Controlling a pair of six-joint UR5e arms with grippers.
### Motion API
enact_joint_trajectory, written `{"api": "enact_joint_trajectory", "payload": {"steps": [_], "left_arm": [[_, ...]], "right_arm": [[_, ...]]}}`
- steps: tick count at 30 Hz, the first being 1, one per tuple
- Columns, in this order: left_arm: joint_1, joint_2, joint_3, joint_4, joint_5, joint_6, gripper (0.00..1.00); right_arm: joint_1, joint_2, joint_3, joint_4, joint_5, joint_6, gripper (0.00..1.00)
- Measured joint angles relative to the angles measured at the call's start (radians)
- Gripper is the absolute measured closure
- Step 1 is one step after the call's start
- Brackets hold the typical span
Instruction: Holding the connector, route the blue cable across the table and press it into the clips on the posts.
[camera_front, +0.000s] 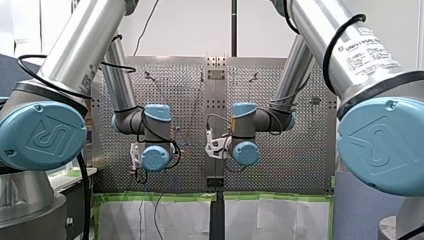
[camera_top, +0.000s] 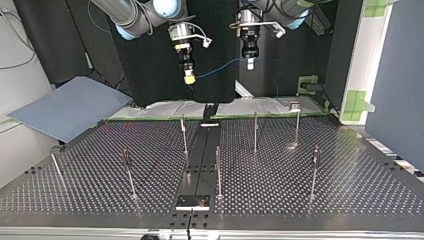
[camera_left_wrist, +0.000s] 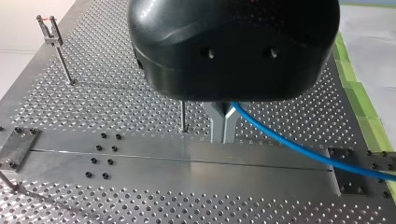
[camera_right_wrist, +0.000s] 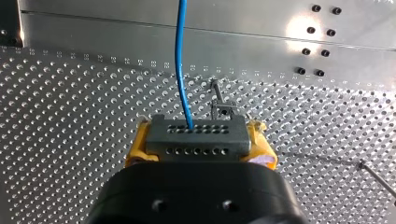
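Connector clamped between right jaws' yellow pads, blue cable running out ahead; left jaws narrow, pinching the cable above counter.

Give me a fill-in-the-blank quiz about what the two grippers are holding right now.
The connector sits between ___ pads.
A ___ cable runs from it.
My left gripper is shut on the ___.
Missing: yellow, blue, cable.
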Motion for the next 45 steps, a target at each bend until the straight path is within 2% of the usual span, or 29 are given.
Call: {"api": "enact_joint_trajectory", "payload": {"steps": [29, 36, 41, 45], "left_arm": [[0.006, 0.008, -0.007, -0.006, 0.004, 0.008, 0.98], [0.045, 0.039, -0.046, -0.041, 0.016, 0.019, 0.98], [0.049, 0.041, -0.050, -0.044, 0.017, 0.020, 0.98], [0.049, 0.041, -0.050, -0.044, 0.017, 0.020, 0.98]], "right_arm": [[0.000, 0.002, -0.001, 0.002, 0.001, -0.002, 1.00], [0.014, 0.049, -0.006, 0.049, 0.006, -0.012, 1.00], [0.015, 0.085, -0.006, 0.095, 0.006, -0.012, 1.00], [0.015, 0.092, -0.006, 0.129, 0.006, -0.012, 1.00]]}}
